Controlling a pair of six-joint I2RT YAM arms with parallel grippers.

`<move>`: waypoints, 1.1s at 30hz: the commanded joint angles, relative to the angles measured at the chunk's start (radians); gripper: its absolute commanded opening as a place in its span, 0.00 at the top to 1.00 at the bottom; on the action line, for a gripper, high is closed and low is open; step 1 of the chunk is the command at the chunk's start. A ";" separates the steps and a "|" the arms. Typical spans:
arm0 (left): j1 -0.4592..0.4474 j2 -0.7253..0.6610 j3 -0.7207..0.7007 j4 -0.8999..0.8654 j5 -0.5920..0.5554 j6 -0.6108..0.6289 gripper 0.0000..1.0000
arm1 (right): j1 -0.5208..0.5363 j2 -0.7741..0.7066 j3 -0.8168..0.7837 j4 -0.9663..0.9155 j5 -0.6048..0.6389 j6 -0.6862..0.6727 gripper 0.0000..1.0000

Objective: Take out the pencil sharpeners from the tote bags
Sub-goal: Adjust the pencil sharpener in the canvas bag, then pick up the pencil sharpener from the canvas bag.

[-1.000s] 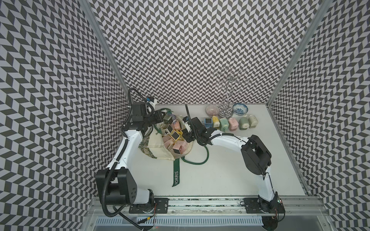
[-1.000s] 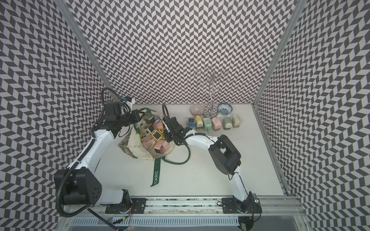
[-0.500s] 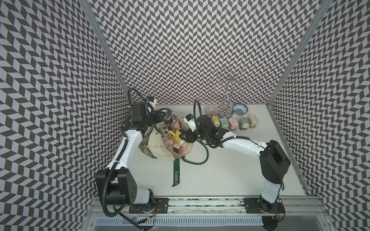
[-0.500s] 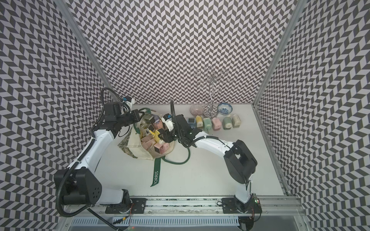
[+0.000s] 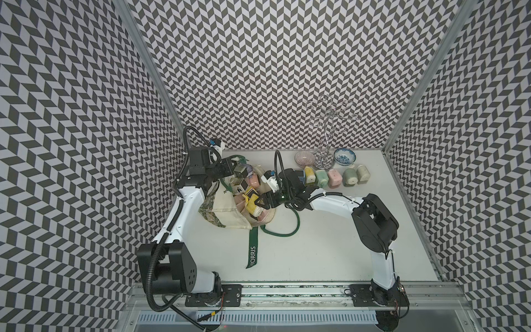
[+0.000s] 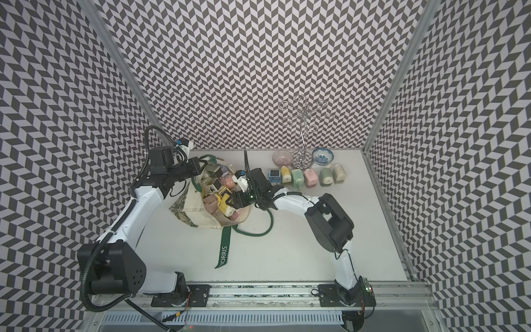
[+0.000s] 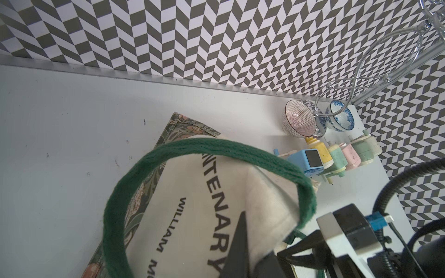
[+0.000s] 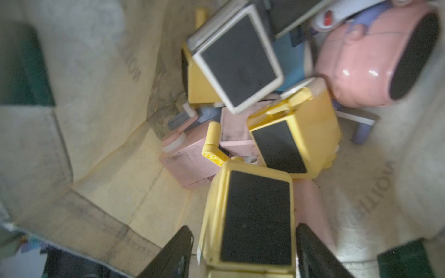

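The cream tote bag (image 5: 227,207) lies open-mouthed on the table, with several pastel pencil sharpeners (image 5: 242,185) heaped in it. My left gripper (image 5: 230,168) is shut on the bag's upper cloth rim; in the left wrist view the gripper (image 7: 243,240) pinches the cream cloth. My right gripper (image 5: 260,202) reaches into the bag mouth. It stands open astride a yellow sharpener (image 8: 255,216), with a gap beside one finger (image 8: 175,252). Several more sharpeners (image 5: 334,176) stand in a row on the table at the back.
Two small patterned bowls (image 5: 305,158) (image 5: 344,156) and a wire stand (image 5: 327,135) sit behind the row. The bag's green "MORRIS" strap (image 5: 253,247) trails toward the front, and another strap loop (image 5: 284,230) curls beside the right forearm.
My right gripper has moved further into the bag mouth and its jaws have widened around the yellow sharpener. The right elbow has swung. The left arm has not moved.
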 commanded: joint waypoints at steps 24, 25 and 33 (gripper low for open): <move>-0.003 -0.050 0.018 0.054 0.029 0.011 1.00 | 0.194 -0.110 0.112 -0.177 0.476 -0.408 0.18; -0.002 -0.050 0.019 0.054 0.029 0.010 1.00 | 0.201 -0.095 0.126 -0.189 0.493 -0.415 0.18; -0.003 -0.051 0.018 0.054 0.028 0.011 1.00 | 0.230 0.038 0.262 -0.336 0.586 -0.433 0.12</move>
